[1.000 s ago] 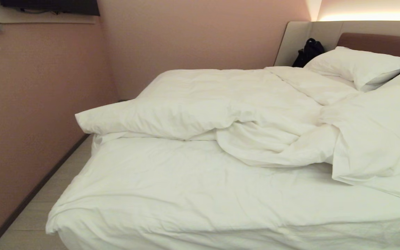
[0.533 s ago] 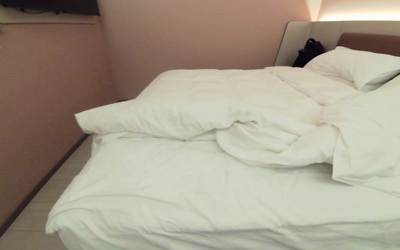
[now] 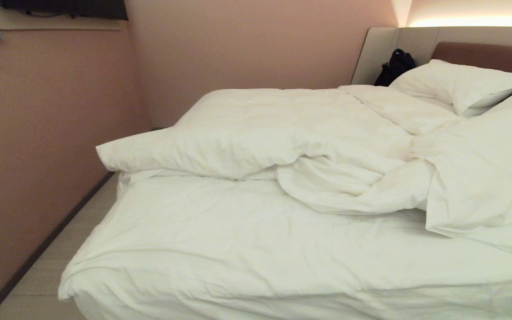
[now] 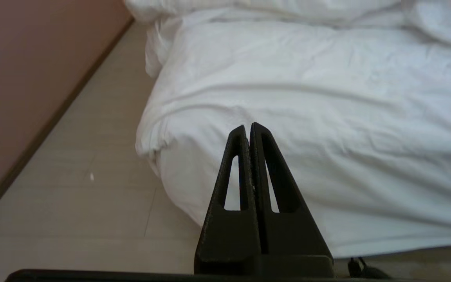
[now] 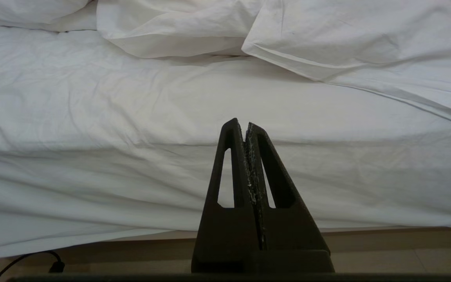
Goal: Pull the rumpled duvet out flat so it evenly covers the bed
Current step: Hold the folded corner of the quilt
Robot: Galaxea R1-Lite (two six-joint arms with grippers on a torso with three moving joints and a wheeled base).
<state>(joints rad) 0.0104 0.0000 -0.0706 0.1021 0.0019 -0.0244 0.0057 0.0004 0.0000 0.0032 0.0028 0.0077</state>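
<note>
From the head view, the bed (image 3: 220,249) fills most of the room. The puffy white duvet (image 3: 309,142) lies bunched up across the middle and far part, out toward 12 and 2 o'clock. The near part shows only the thin sheet (image 3: 238,240). Pillows (image 3: 456,82) sit at the headboard (image 3: 487,53), with a black bag (image 3: 396,66) beside them.

From the left wrist view, the left gripper (image 4: 248,127) hangs in front of the bed's near corner, fingers clenched together, holding nothing.

From the right wrist view, the right gripper (image 5: 243,124) faces the bed's side, fingers clenched too and empty. The duvet's edge lies at 12 o'clock.
</note>
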